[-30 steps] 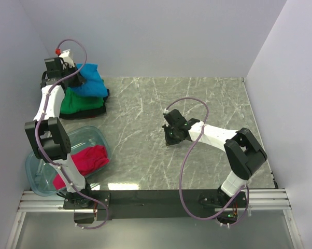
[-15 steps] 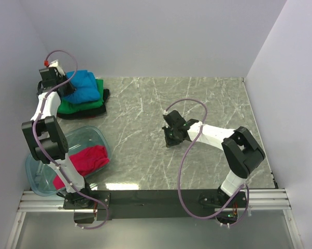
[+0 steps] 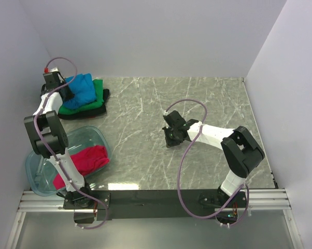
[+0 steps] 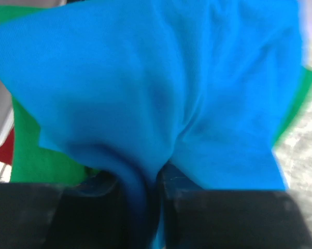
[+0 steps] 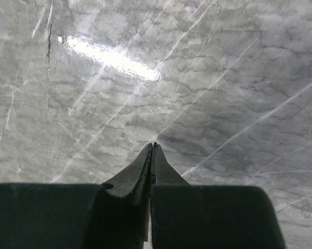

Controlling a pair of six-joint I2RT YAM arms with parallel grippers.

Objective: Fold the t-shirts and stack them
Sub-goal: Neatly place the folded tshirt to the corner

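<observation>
A bright blue t-shirt [image 3: 84,87] lies bunched on a green t-shirt [image 3: 88,104], which rests on a black t-shirt [image 3: 105,95] at the back left. My left gripper [image 3: 67,91] sits at the blue shirt's left edge. In the left wrist view its jaws [image 4: 158,179] stand close together with a fold of the blue t-shirt [image 4: 145,78] pinched between them, and the green t-shirt [image 4: 37,145] shows beneath. A magenta-red t-shirt [image 3: 88,158] lies crumpled in the bin. My right gripper [image 3: 169,140] is shut and empty, its tips [image 5: 152,146] just above the bare marble.
A clear plastic bin [image 3: 101,136] stands at the near left beside the left arm's base. White walls close in the table on the left, back and right. The marble tabletop [image 3: 197,104] spreads across the middle and right.
My left gripper has carried the blue t-shirt down and to the left onto the green one, and the blue cloth now lies lower and flatter. The right arm has barely moved.
</observation>
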